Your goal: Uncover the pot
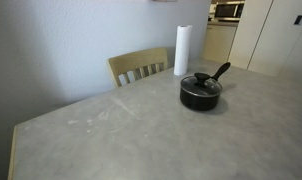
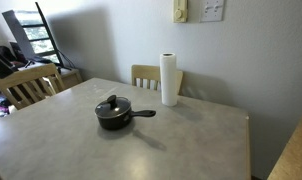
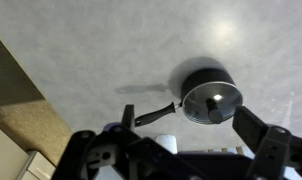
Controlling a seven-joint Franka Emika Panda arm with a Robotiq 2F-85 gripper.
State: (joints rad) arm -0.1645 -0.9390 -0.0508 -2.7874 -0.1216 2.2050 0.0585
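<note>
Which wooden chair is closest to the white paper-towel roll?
The light wooden chair just behind the white paper-towel roll; the other wooden chair stands far aside.

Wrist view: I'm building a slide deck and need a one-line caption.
Open gripper hovers above the grey table, with the black pot below, its glass lid on.

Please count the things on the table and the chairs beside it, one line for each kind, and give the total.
pot: 1
glass lid: 1, lying on the pot
paper-towel roll: 1
wooden chairs: 2
Total: 5
</note>
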